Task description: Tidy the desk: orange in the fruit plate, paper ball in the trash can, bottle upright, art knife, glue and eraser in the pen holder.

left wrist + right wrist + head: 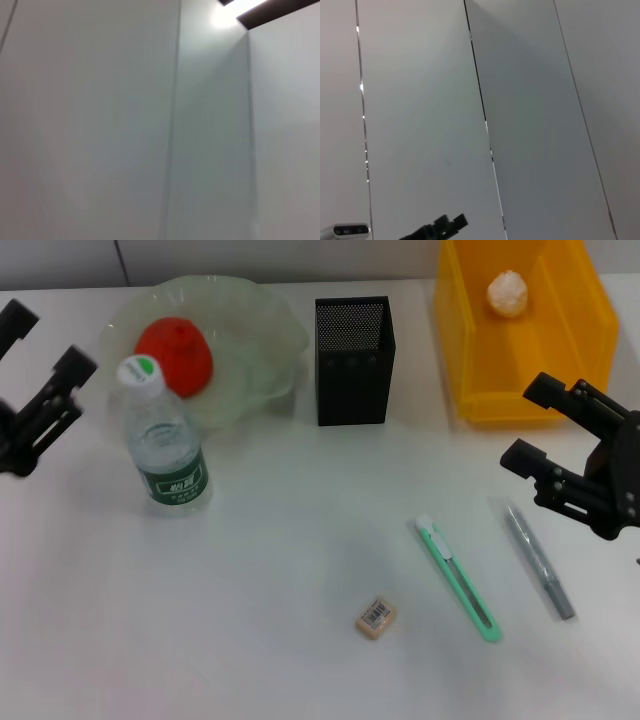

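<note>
Three jobs already look done to us: the paper ball (507, 292) lies in the yellow trash can (575, 330) at the desk's far right, the orange (175, 353) rests in the fruit plate (265, 335), and the bottle (162, 440) stands upright just before that plate. Between them the black pen holder (354, 360) waits, with bare desk in front for an approach. The art knife (458, 578), the glue (539, 560) and the eraser (375, 619) lie flat near the front, well apart. Our right gripper (548, 430) hovers spread and empty beside the glue; our left gripper (35, 360), also spread and empty, sits at the left edge.
</note>
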Tool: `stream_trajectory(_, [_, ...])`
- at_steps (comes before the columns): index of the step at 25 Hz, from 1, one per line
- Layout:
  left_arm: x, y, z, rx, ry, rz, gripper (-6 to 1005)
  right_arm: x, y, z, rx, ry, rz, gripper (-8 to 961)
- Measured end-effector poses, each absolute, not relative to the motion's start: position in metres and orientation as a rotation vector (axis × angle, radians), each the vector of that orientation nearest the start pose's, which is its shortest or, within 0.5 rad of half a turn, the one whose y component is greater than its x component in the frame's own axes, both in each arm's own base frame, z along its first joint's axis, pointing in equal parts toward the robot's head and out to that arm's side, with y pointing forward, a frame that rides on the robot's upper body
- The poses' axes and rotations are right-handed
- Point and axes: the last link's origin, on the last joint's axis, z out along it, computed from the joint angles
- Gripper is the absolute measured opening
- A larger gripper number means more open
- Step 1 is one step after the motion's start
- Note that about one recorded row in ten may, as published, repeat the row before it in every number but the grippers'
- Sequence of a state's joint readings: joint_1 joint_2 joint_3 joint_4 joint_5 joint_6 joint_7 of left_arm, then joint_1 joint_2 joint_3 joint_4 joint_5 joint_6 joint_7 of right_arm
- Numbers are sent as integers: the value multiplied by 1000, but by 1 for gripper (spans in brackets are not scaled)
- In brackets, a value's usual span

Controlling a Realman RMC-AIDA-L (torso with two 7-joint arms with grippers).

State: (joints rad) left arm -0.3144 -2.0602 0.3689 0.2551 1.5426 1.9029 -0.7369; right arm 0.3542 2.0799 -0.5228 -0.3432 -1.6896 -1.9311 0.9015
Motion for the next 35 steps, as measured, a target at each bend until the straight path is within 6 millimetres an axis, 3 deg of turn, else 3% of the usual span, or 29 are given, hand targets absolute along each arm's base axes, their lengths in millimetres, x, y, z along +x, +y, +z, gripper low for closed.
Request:
stream_trajectory(2, [-301,243,48,-2061,-281,-1326,780,276,248,16,-2352,359,1385,800])
stream_trajectory(3, [-302,240,51,-2223,-295,-1281,782,276,250,20,-2365,370,1377,800])
stream_trajectory(4, [-302,240,51,-2223,-295,-1281,784,276,250,20,-2365,370,1377,800])
stream_trajectory(7, [-303,236,50,-2455,-313,-1197,785,275,261,36,-2440,450,1323,801])
stream_trajectory(8, [-304,234,45,-2610,-332,-1125,785,273,268,47,-2521,529,1249,801])
stream_trajectory(9, [-304,234,45,-2610,-332,-1125,785,273,268,47,-2521,529,1249,801])
stream_trajectory(10, [-305,236,39,-2707,-366,-1055,784,268,275,55,-2632,639,1118,801])
stream_trajectory(12, [-305,238,37,-2740,-379,-1026,783,264,279,60,-2690,699,1020,800])
stream_trajectory(13, [-303,241,31,-2800,-404,-978,783,256,286,69,-2772,804,803,800])
stream_trajectory(14, [-303,241,31,-2800,-404,-978,783,256,286,69,-2772,804,803,800])
stream_trajectory(15, [-302,243,29,-2819,-407,-965,783,246,293,75,-2813,928,565,800])
stream_trajectory(16, [-301,243,28,-2829,-411,-959,783,246,293,75,-2813,928,565,800])
stream_trajectory(17, [-300,244,27,-2840,-417,-949,783,240,295,77,-2824,981,453,799])
stream_trajectory(18, [-300,244,27,-2840,-417,-949,783,224,299,80,-2856,1031,231,799])
stream_trajectory(19, [-300,244,27,-2840,-417,-949,783,224,299,80,-2856,1031,231,799])
stream_trajectory(20, [-300,246,26,-2847,-422,-939,783,208,301,82,-2872,1033,43,799])
stream_trajectory(22, [-298,249,20,-2861,-440,-915,783,201,303,83,-2866,1036,-41,799])
stream_trajectory(23, [-297,250,18,-2870,-442,-906,783,187,307,80,-2836,1035,-207,798])
stream_trajectory(24, [-297,250,18,-2870,-442,-906,783,187,307,80,-2836,1035,-207,798])
stream_trajectory(27, [-296,252,14,-2875,-441,-897,783,169,314,67,-2774,1030,-423,798])
stream_trajectory(31, [-292,256,9,-2897,-444,-876,783,157,319,56,-2751,1022,-503,797])
stream_trajectory(33, [-292,258,3,-2900,-457,-849,783,143,329,21,-2705,997,-610,795])
stream_trajectory(35, [-292,259,2,-2898,-460,-841,783,142,330,17,-2700,989,-617,791])
